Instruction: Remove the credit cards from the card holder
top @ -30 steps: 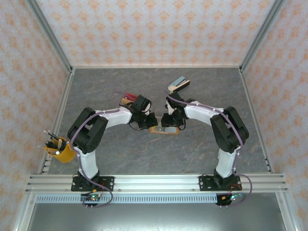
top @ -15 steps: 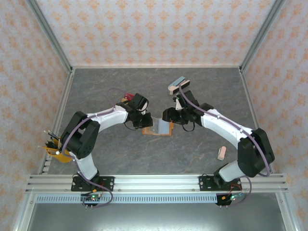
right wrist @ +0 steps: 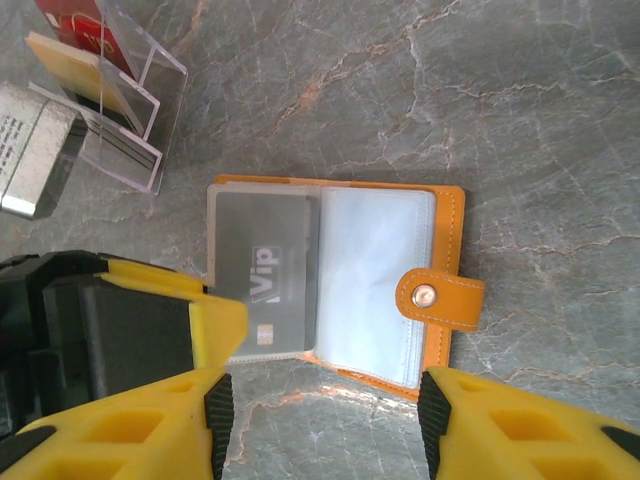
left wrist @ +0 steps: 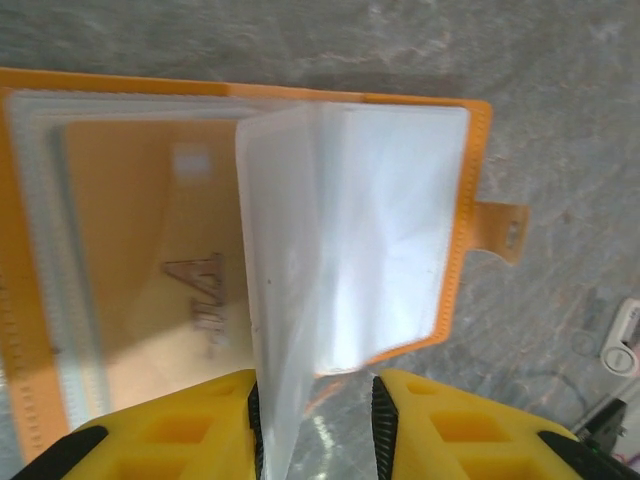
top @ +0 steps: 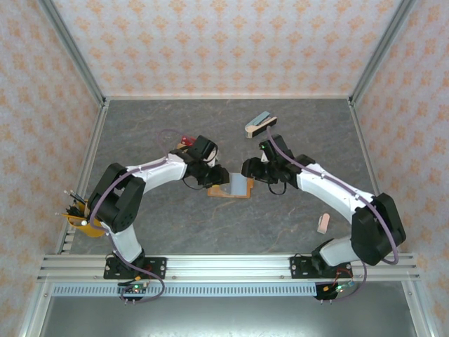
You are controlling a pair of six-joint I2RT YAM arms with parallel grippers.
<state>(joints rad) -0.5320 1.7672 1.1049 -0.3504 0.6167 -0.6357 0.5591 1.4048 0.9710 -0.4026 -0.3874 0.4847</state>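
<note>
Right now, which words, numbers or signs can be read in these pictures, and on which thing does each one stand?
"Vip": on the grey card in a clear sleeve of the open card holder.
"VIP", blurred: on the tan card behind a sleeve, left wrist view.
Small print on the grey box: too small to read.
Mark on the red card: too blurred to read.

"Vip" in white letters on grey card (right wrist: 262,262), sitting in left clear sleeve of card holder (right wrist: 447,212), right wrist view; lettering runs sideways along the card, small chip-like mark just below it. Left wrist view: "VIP" again, on tan-looking card face (left wrist: 130,230) under a clear sleeve, letters turned and blurred, barely legible. Grey metal thing (right wrist: 28,145) at frame's left edge carries lines of small print, too small to read. Red card (right wrist: 85,35) in clear stand: pale mark, unreadable
</note>
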